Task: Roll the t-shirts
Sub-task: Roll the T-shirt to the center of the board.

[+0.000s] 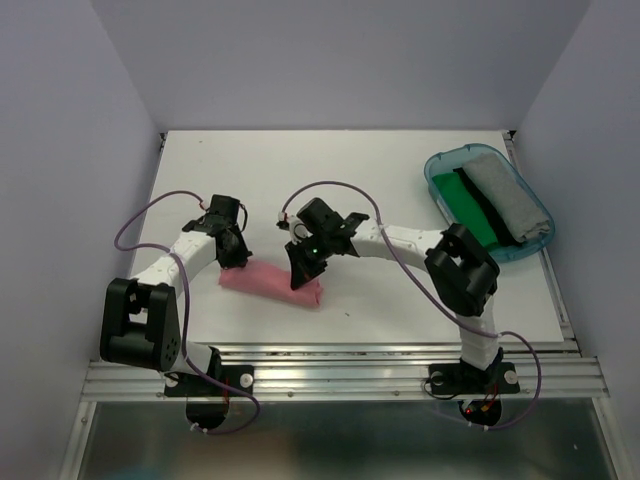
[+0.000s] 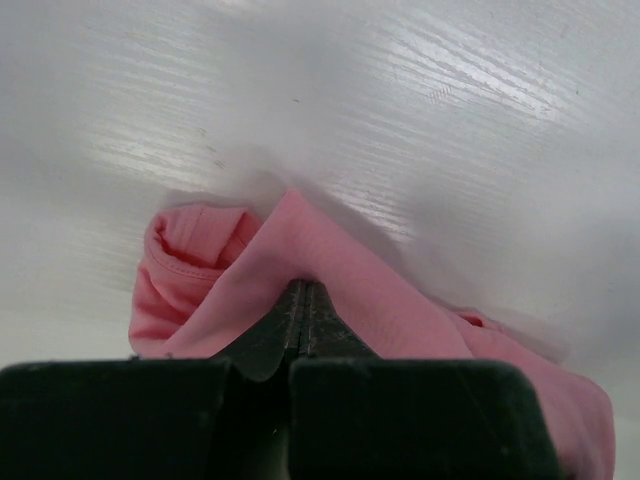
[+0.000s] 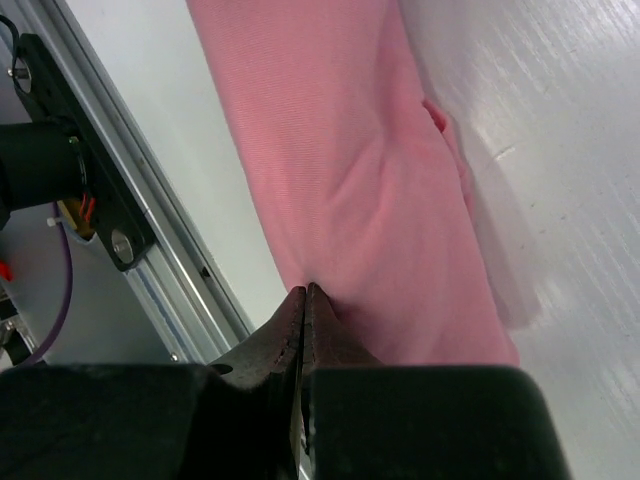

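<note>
A salmon-pink t-shirt (image 1: 270,282) lies as a loose roll on the white table (image 1: 350,170), near its front edge. My left gripper (image 1: 234,262) is at the roll's left end. In the left wrist view its jaws (image 2: 303,285) are shut, with a fold of the pink cloth (image 2: 200,270) pinched at the tips. My right gripper (image 1: 300,280) is at the roll's right end. Its jaws (image 3: 305,290) are shut on the puckered edge of the pink cloth (image 3: 360,170). A green shirt (image 1: 468,205) and a grey one (image 1: 505,195) lie folded in the tub.
A translucent teal tub (image 1: 436,160) stands at the back right of the table. The metal rail (image 1: 400,365) along the front edge runs just below the roll and shows close beside the right gripper in its wrist view (image 3: 150,260). Purple walls stand on either side.
</note>
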